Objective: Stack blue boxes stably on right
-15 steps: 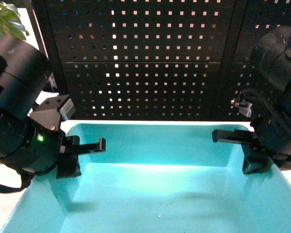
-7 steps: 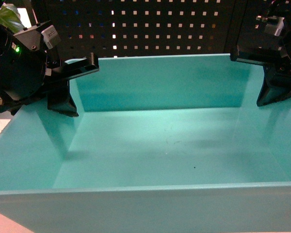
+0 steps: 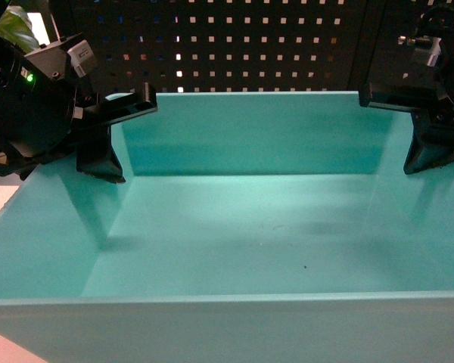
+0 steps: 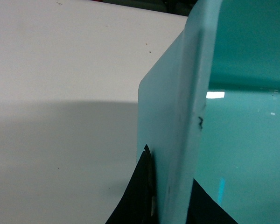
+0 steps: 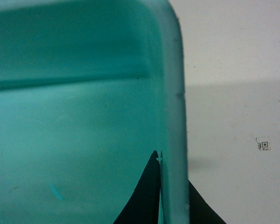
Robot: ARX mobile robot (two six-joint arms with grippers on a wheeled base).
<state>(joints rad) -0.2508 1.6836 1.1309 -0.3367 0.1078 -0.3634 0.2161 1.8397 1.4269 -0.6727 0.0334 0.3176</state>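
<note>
The tub (image 3: 242,227) hangs in front of the robot between its two arms, open side up and filling most of the head view, with the dark pegboard (image 3: 250,45) behind it; the left gripper (image 3: 106,140) pinches the tub's left wall near the far corner, one finger inside and one outside, and the right gripper (image 3: 420,128) does the same on the right wall; both wrist views show the thin wall squeezed between dark fingers, so each pair of jaws is closed down to little more than the wall's thickness and holds nothing else; under the tub those views show a plain white bench (image 4: 60,116), with a small printed tag (image 5: 263,145) lying on it out to the right, and going by the shadow beneath I'd say the tub is lifted clear rather than resting, though I can't be sure; no second tub is in sight, so the stack it belongs on must lie out of view to the right; the worry from here is those smooth sloping walls, since pinches this thin could slide up and off if the arms swing fast; if one arm leads the other the tub could twist or tilt, then land crooked, leaving a stack that rocks.
</note>
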